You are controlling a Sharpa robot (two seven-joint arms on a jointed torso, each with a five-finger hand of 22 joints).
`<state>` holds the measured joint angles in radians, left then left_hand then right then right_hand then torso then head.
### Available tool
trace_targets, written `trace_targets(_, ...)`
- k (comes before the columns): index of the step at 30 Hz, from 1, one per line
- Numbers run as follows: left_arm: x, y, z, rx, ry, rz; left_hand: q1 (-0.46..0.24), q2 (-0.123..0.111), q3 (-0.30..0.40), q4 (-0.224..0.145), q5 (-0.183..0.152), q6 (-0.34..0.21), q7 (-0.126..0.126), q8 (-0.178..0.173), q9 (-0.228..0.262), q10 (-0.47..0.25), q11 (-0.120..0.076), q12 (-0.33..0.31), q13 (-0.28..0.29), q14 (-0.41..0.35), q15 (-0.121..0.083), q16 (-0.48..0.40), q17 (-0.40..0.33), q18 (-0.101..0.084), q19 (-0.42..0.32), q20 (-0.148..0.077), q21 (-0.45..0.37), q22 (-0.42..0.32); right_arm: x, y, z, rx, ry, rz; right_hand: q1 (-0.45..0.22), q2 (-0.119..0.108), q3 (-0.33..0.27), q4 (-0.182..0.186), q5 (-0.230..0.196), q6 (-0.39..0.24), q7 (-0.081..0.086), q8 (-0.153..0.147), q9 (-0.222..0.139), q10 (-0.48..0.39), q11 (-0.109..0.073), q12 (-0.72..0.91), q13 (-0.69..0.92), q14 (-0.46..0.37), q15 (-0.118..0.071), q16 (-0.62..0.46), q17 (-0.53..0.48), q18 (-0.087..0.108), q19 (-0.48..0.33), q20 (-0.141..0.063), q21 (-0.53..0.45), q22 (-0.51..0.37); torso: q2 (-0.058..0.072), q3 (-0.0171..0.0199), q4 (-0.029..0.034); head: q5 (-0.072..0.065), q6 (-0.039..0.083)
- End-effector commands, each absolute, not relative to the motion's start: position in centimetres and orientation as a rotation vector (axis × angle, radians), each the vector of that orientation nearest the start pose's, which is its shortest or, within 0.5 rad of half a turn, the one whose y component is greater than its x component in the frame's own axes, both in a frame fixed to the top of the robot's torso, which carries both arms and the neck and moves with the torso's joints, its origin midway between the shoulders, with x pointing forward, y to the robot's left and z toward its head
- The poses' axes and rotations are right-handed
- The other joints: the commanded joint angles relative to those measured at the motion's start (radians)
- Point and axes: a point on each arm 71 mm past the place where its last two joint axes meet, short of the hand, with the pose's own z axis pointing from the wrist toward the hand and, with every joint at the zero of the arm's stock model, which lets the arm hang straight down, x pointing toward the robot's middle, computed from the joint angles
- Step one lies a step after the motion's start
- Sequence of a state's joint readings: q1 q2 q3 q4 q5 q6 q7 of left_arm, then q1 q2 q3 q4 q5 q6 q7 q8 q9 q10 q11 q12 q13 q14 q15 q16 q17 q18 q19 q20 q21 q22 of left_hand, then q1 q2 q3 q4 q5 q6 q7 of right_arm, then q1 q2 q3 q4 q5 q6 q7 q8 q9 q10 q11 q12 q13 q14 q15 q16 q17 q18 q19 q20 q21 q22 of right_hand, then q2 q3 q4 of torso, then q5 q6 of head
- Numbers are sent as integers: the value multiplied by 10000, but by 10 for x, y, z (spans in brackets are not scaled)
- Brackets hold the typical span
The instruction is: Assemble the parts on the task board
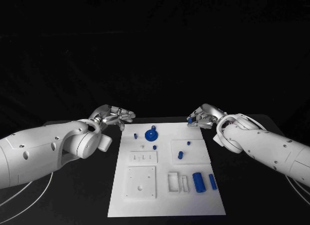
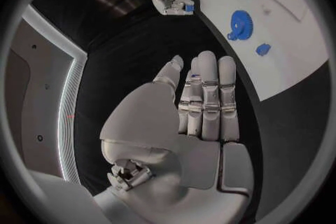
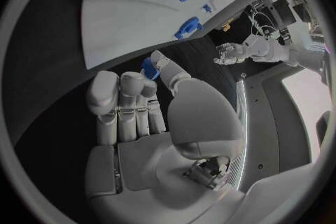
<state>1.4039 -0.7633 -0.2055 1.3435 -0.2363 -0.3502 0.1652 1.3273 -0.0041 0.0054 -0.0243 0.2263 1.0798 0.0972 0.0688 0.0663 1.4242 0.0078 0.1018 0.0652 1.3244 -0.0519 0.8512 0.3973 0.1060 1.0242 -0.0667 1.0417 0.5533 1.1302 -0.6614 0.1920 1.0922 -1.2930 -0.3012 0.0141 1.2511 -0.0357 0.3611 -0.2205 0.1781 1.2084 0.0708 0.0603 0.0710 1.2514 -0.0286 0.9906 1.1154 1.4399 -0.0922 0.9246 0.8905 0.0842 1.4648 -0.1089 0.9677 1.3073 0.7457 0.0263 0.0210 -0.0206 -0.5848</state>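
The white task board (image 1: 165,206) lies in the middle of the black table. On its far half stands a blue gear (image 1: 151,135) (image 2: 241,25), with small blue pegs (image 1: 135,136) near it. A short blue part (image 1: 180,153) lies on a raised square, and two blue cylinders (image 1: 197,182) lie at the near right. My right hand (image 1: 203,117) (image 3: 133,106) hovers at the board's far right corner and pinches a small blue part (image 1: 190,120) (image 3: 149,67) between thumb and finger. My left hand (image 1: 114,115) (image 2: 203,101) hovers off the far left corner, fingers straight, holding nothing.
White blocks (image 1: 173,182) stand beside the cylinders, and a white plate with holes (image 1: 141,182) sits on the board's near left. Black table (image 1: 256,206) lies bare on both sides of the board. Pale cables (image 1: 20,206) curve along the table's near left.
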Motion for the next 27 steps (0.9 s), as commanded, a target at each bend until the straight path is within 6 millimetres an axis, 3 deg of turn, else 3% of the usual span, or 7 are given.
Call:
trace_targets(1,540,217,-155,-8629,17855,-11238,-598,-22,-363,487,-73,236,-143,7,55,538,-151,331,94,121,-126,435,313,-158,56,-122,78,47,566,-233,-164,1762,15649,6026,59,-53,90,8,-82,204,-72,34,169,5,-43,-25,8,8,-48,4,3,-51,506,-72,-47,1163,-53,-32,-64,83,44)
trace_targets(2,540,215,-155,-8787,18148,-11175,-1084,26,-580,895,-142,264,-148,-18,61,534,-118,415,110,-14,-102,545,445,-214,-11,-132,44,44,565,-227,-161,1678,15640,6100,40,-89,172,12,-101,201,-71,33,171,5,-42,-35,15,15,-46,-13,1,-64,509,-72,-50,1166,-56,-37,-74,107,66)
trace_targets(3,541,212,-155,-8841,18362,-11116,-1192,22,-692,1023,-184,301,-158,-24,79,472,-119,587,155,-124,-113,725,645,-273,-75,-148,38,69,564,-223,-160,1615,15632,6150,40,-89,172,12,-101,201,-71,33,171,5,-42,-35,15,15,-46,-13,1,-64,509,-72,-50,1166,-70,-41,-91,139,85)
trace_targets(14,550,185,-146,-7369,19837,-10066,-1765,-66,-755,1679,-495,1283,-523,74,1245,694,-356,1521,397,16,-317,1421,1226,-426,27,-359,18,164,553,-174,-148,586,15484,6426,56,-122,242,-1,-220,202,-70,33,170,13,-43,-46,15,18,-49,-15,11,-65,521,-75,-22,1175,-102,-41,-81,223,119)
trace_targets(20,551,172,-145,-6865,20148,-9631,-2009,-420,-425,1948,-524,1570,-703,72,3264,765,-469,1785,503,79,-423,1639,1497,-532,110,-479,-38,231,548,-154,-146,297,15544,6503,66,-150,322,-4,-229,199,-62,33,168,7,-39,-56,15,13,-49,-31,5,-65,519,-75,-43,1171,-75,-46,-98,227,142)
trace_targets(24,551,164,-145,-6662,20213,-9354,-2084,-509,-264,1982,-456,1552,-783,16,4434,774,-521,1858,534,131,-437,1639,1570,-548,153,-501,-44,304,545,-143,-146,115,15656,6519,55,-154,338,-7,-255,200,-63,34,168,11,-39,-56,16,13,-47,-38,1,-67,522,-75,-40,1172,-74,-36,-96,235,129)
trace_targets(27,552,158,-145,-6472,20270,-9139,-2151,-615,-205,2057,-451,1532,-814,-4,4985,793,-521,1912,562,153,-456,1647,1615,-548,160,-510,-59,364,542,-135,-148,-175,15944,6524,41,-168,348,-11,-261,183,-61,29,164,-3,-37,-78,2,14,-45,-41,0,-71,524,-73,-36,1173,-70,-44,-92,213,128)
